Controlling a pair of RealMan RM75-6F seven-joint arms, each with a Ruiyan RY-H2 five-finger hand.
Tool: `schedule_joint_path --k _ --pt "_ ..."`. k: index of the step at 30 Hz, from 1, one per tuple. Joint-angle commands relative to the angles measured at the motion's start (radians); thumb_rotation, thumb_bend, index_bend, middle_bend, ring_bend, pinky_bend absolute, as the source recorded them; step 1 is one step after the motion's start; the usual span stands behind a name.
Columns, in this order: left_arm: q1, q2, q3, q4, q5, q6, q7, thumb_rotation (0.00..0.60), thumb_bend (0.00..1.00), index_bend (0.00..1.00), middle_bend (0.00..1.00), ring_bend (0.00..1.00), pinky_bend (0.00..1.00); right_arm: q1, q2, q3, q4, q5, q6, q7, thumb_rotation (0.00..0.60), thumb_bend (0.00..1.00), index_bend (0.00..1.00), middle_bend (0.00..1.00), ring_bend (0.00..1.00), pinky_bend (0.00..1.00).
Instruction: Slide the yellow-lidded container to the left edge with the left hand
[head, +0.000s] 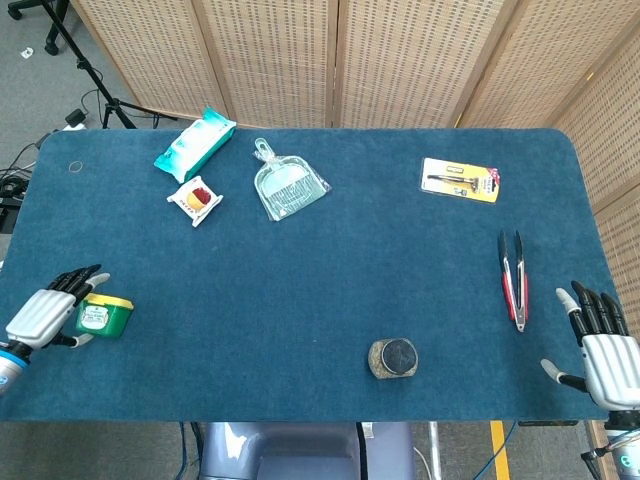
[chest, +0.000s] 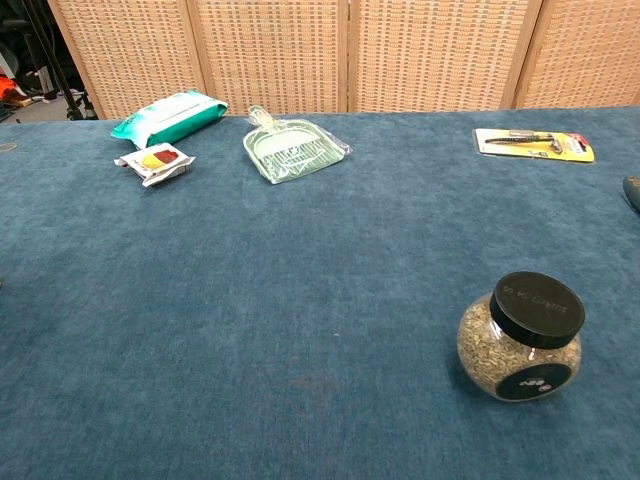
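Note:
The yellow-lidded container (head: 105, 315), a small green tub, stands on the blue table (head: 330, 270) near its front left corner, a short way in from the left edge. My left hand (head: 45, 315) is at the tub's left side, fingers (head: 85, 277) reaching past its far side and thumb past its near side. The fingers have partly closed, and I cannot tell whether they touch the tub. My right hand (head: 605, 355) hovers with fingers apart at the front right corner, holding nothing. The chest view shows neither hand nor the tub.
A black-lidded jar (head: 393, 357) of seeds stands front centre, also seen as the jar (chest: 520, 335) in the chest view. Red tongs (head: 513, 278) lie at the right. A dustpan (head: 285, 185), wipes pack (head: 195, 143), snack packet (head: 195, 198) and carded tool (head: 460, 180) lie at the back.

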Motion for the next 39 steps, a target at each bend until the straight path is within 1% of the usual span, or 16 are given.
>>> schedule_joint_path --k 1,5,9,13,16,19,22,24,27,30,31,35,39 --pt "0.009 -0.013 -0.009 0.012 -0.011 0.004 0.013 0.600 0.26 0.57 0.34 0.34 0.40 0.001 0.000 -0.001 0.000 0.000 -0.002 0.000 0.600 0.00 0.04 0.00 0.00 0.00" --pt "0.012 -0.018 -0.014 0.011 -0.021 -0.002 0.015 0.600 0.28 0.64 0.40 0.41 0.46 0.001 0.000 -0.002 0.000 -0.001 -0.004 0.000 0.600 0.00 0.04 0.00 0.00 0.00" --pt "0.012 -0.013 -0.017 0.005 -0.022 -0.003 0.002 0.600 0.34 0.67 0.43 0.44 0.49 0.003 0.001 -0.003 -0.001 0.000 -0.009 0.004 0.600 0.00 0.04 0.00 0.00 0.00" --pt "0.014 0.008 -0.020 -0.015 -0.015 0.023 -0.031 0.600 0.39 0.70 0.45 0.46 0.50 0.002 -0.001 -0.002 0.000 0.000 -0.006 0.001 0.600 0.00 0.04 0.00 0.00 0.00" --pt "0.005 0.072 0.001 -0.066 0.028 0.053 -0.082 0.600 0.41 0.70 0.45 0.46 0.50 0.003 -0.002 -0.002 0.000 0.002 -0.008 -0.001 0.600 0.00 0.04 0.00 0.00 0.00" --pt "-0.026 0.183 0.040 -0.163 0.070 0.024 -0.153 0.600 0.44 0.70 0.45 0.46 0.50 0.003 -0.002 -0.003 0.000 0.000 -0.007 -0.004 0.600 0.00 0.04 0.00 0.00 0.00" --pt "-0.092 0.305 0.100 -0.276 0.123 -0.068 -0.270 0.600 0.45 0.70 0.45 0.46 0.50 0.003 -0.003 -0.003 0.000 0.000 -0.007 -0.006 0.600 0.00 0.04 0.00 0.00 0.00" --pt "-0.162 0.382 0.144 -0.335 0.168 -0.152 -0.368 0.600 0.46 0.70 0.45 0.46 0.50 0.003 -0.004 -0.004 0.000 0.000 -0.008 -0.008 0.600 0.00 0.04 0.00 0.00 0.00" --pt "-0.233 0.438 0.165 -0.377 0.182 -0.257 -0.386 0.600 0.49 0.70 0.45 0.46 0.50 0.004 -0.006 -0.004 0.000 0.000 -0.010 -0.013 0.600 0.00 0.04 0.00 0.00 0.00" --pt "-0.342 0.491 0.196 -0.452 0.195 -0.452 -0.376 0.600 0.50 0.70 0.45 0.46 0.50 0.005 -0.008 -0.005 0.000 0.000 -0.012 -0.018 0.600 0.00 0.04 0.00 0.00 0.00" --pt "-0.372 0.499 0.198 -0.472 0.187 -0.511 -0.368 0.600 0.51 0.70 0.45 0.46 0.50 0.005 -0.009 -0.005 0.000 0.001 -0.012 -0.019 0.600 0.00 0.04 0.00 0.00 0.00" --pt "-0.436 0.481 0.184 -0.508 0.130 -0.666 -0.328 0.600 0.52 0.70 0.45 0.46 0.50 0.005 -0.009 -0.003 0.000 0.003 -0.011 -0.018 0.600 0.00 0.04 0.00 0.00 0.00" --pt "-0.463 0.435 0.183 -0.506 0.099 -0.737 -0.339 0.600 0.54 0.70 0.45 0.46 0.50 0.006 -0.008 -0.001 0.001 0.008 -0.014 -0.015 0.600 0.00 0.04 0.00 0.00 0.00"
